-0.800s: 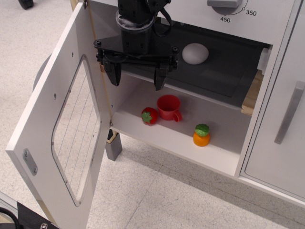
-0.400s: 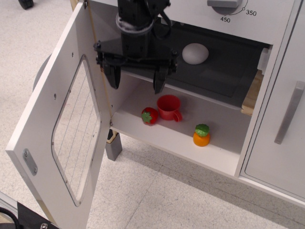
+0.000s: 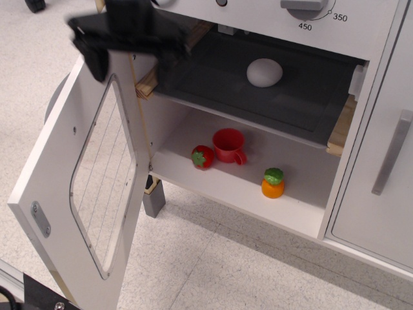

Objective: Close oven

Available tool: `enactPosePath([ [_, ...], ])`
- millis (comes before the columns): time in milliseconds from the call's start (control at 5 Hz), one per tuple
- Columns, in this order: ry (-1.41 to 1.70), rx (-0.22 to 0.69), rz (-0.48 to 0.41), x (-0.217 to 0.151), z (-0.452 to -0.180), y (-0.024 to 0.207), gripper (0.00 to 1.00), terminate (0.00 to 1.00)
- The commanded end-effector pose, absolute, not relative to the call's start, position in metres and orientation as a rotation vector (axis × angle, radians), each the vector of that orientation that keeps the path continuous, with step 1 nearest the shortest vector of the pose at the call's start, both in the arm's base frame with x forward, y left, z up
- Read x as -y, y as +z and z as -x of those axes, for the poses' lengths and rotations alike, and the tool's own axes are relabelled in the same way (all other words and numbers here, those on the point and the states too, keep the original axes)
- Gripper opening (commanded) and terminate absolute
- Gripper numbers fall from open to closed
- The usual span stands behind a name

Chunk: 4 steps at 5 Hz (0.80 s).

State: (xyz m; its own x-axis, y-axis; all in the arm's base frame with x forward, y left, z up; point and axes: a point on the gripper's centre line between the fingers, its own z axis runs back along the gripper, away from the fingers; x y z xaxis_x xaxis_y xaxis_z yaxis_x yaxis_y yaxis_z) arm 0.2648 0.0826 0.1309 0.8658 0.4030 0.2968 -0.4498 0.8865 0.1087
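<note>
The white toy oven point(image 3: 258, 187) stands open. Its dark grey tray shelf point(image 3: 271, 97) holds a white egg point(image 3: 264, 72). The oven door point(image 3: 84, 174), with a rounded wire-lined window, is swung wide open to the left. My black gripper point(image 3: 132, 61) is blurred at the top left, over the door's top edge near the hinge side. Its fingers point(image 3: 97, 61) are spread apart and hold nothing. The temperature dial point(image 3: 303, 5) is at the top edge.
On the oven's lower shelf sit a red strawberry point(image 3: 202, 157), a red cup point(image 3: 229, 145) and an orange toy with a green top point(image 3: 273, 183). A plain cupboard door with a grey handle point(image 3: 391, 152) is at the right. A pale speckled floor lies below.
My gripper has moved fast to the left and up, from in front of the tray shelf to the top edge of the open door. The door has not moved.
</note>
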Motion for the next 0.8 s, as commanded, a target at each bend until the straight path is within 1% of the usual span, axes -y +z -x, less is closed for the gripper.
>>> enactPosePath([
  [0, 0.463, 0.297, -0.31, -0.13, -0.258, 0.15, 1.0, 0.0],
  [200, 0.417, 0.251, -0.268, -0.142, -0.251, 0.138, 1.0, 0.0],
  [400, 0.466, 0.246, -0.235, -0.137, -0.252, 0.124, 1.0, 0.0],
  [600, 0.551, 0.221, -0.155, -0.124, -0.259, 0.117, 1.0, 0.0],
])
